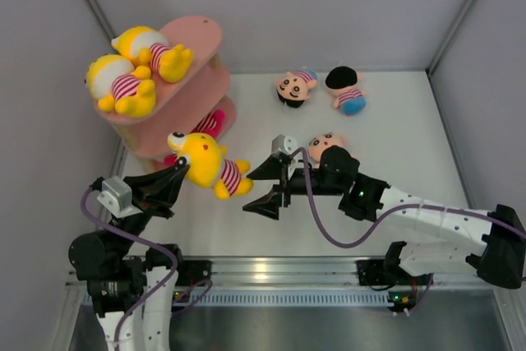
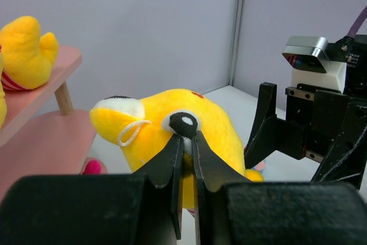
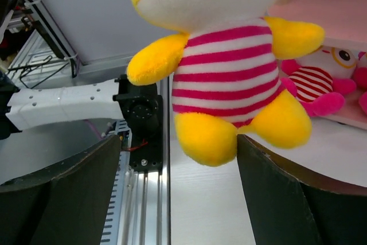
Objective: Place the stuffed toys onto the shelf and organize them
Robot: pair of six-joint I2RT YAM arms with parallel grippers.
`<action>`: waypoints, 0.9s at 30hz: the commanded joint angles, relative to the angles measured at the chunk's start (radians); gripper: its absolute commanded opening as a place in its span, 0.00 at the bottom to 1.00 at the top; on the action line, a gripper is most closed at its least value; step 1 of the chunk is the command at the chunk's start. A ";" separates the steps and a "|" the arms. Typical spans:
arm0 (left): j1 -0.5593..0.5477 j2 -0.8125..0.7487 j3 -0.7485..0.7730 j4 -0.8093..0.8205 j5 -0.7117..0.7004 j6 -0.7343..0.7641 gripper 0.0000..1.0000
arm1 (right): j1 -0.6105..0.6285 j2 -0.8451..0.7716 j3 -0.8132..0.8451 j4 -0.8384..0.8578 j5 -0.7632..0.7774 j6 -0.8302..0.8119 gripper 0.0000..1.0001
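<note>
A yellow stuffed toy [image 1: 205,162] in a red-and-white striped shirt hangs above the table beside the pink shelf [image 1: 204,34]. My left gripper [image 1: 182,166] is shut on its head, the jaws pinching the plush just under the eye [image 2: 184,123]. My right gripper [image 1: 256,189] stands open, its fingers on either side of one of the toy's feet [image 3: 209,139] with a gap on the left. Two yellow toys [image 1: 152,47] lie on the shelf's top tier. A magenta toy [image 1: 209,123] sits on the bottom tier.
Three pink-faced toys lie on the table: one [image 1: 294,85] and another [image 1: 345,88] at the back, a third [image 1: 325,145] partly under my right arm. The enclosure's grey walls stand close behind the shelf. The metal rail [image 3: 143,199] runs along the near edge.
</note>
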 commanded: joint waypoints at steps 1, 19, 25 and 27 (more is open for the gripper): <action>-0.001 0.035 0.038 0.115 -0.005 -0.064 0.06 | 0.043 0.024 0.089 0.015 0.071 -0.064 0.80; 0.002 0.031 0.036 0.231 -0.039 -0.159 0.06 | 0.058 0.084 0.153 -0.012 0.237 -0.021 0.66; 0.004 0.026 0.029 0.233 -0.034 -0.159 0.06 | 0.058 0.071 0.190 -0.030 0.179 -0.058 0.74; 0.002 0.024 0.023 0.239 -0.034 -0.162 0.06 | 0.060 0.078 0.189 -0.009 0.160 -0.044 0.74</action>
